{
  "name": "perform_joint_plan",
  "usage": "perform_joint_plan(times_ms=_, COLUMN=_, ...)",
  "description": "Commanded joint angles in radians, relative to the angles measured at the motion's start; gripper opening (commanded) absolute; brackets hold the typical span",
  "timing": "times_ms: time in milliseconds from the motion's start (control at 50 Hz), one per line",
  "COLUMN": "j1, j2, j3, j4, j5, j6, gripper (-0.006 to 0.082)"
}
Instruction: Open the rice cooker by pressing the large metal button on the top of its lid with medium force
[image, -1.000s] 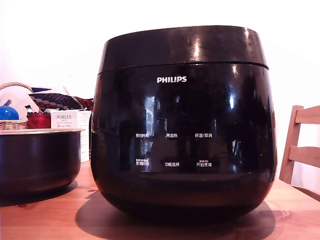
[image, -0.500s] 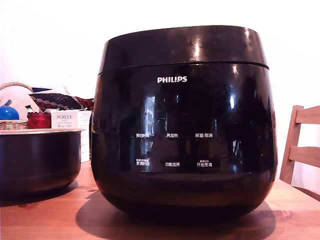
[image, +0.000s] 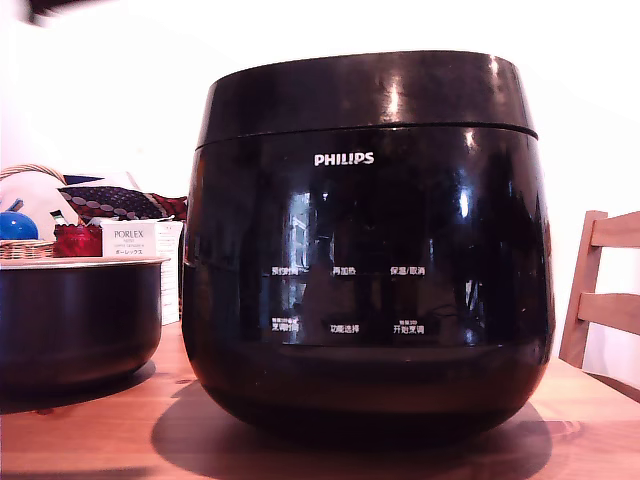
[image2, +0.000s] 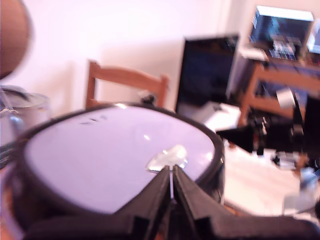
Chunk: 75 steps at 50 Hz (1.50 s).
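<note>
Gripper w/ jaws closed, empty, higher than lid but off to its left, not yet over it; metal button lies just ahead of tips, lower down. Cooker on table, lid seated.

A wooden tabletop of warm reddish tone is seen across the foreground of the exterior view, dark shadows cast on it. The wall behind is washed out to near white by strong light. A pale wooden chair back is seen at the exterior view's right edge. In the wrist view, blurred, a slatted wooden chair is found beyond the gripper, against a pale pinkish wall; a dark upright screen-like panel, a second wooden chair and a desk with monitors are seen farther off to one side.
</note>
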Motion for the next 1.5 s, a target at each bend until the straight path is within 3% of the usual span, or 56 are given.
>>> perform_joint_plan(times_ms=0, j1=-0.026, j2=0.029, j3=0.023, j4=0.041, j5=-0.019, j6=0.033, gripper=-0.0022)
perform_joint_plan(times_ms=300, j1=-0.100, j2=0.182, j3=0.067, j4=0.156, j5=-0.066, j6=0.081, gripper=-0.0022)
perform_joint_plan(times_ms=760, j1=-0.129, j2=0.352, j3=0.154, j4=0.167, j5=-0.113, j6=0.107, gripper=-0.0022)
perform_joint_plan(times_ms=1480, j1=-0.144, j2=0.372, j3=0.158, j4=0.092, j5=-0.167, j6=0.135, gripper=-0.0022)
